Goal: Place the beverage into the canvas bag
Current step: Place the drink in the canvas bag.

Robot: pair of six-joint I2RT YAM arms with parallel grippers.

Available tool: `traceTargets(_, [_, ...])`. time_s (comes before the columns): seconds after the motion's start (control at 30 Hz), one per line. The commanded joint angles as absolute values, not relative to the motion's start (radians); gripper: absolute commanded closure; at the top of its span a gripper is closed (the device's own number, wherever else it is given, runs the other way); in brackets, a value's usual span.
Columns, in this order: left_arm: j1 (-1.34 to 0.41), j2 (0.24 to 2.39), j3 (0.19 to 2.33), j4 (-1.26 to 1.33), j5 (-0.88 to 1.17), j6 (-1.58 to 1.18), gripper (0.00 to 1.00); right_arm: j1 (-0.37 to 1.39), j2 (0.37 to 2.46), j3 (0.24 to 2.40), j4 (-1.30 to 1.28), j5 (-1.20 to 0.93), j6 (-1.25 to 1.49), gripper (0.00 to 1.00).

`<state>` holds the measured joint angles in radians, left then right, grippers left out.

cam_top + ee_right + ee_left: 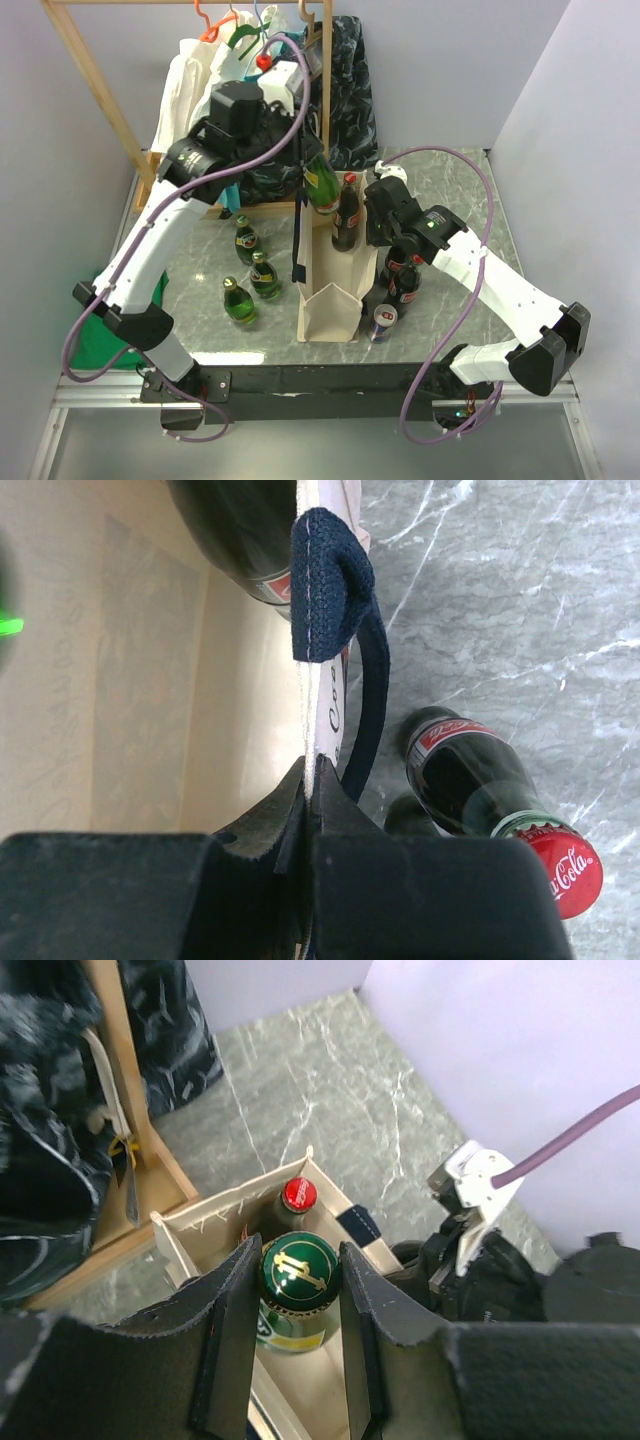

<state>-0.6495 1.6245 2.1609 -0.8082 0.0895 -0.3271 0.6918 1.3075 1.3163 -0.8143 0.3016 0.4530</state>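
Observation:
My left gripper point(298, 1265) is shut on the neck of a green glass bottle point(296, 1305), the beverage, just below its green and gold cap. The bottle point(322, 186) hangs over the far end of the open mouth of the cream canvas bag point(330, 310). A dark cola bottle with a red cap point(299, 1194) stands inside the bag point(215, 1208). My right gripper point(376, 230) is shut on the bag's right rim point(312, 730), just below the navy handle point(330, 580).
Three green bottles point(250, 272) stand on the marble table point(455, 190) left of the bag. Cola bottles point(402, 278) and a can point(383, 321) stand right of it, one cola bottle point(490, 795) near my right fingers. A wooden clothes rack point(95, 85) with hanging fabrics is at the back left.

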Motion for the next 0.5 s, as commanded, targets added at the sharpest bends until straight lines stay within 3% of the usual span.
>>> traceTargets(0.0, [-0.655,1.598,2.155,-0.607,0.077,-0.345,0.99,0.704,1.31,1.33,-0.799,0.304,0.459,1.0])
traceTargets(0.47, [-0.678,1.595,1.98,-0.568,-0.03,-0.356,0.99,0.706,1.313,1.341,-0.808,0.31,0.457,1.0])
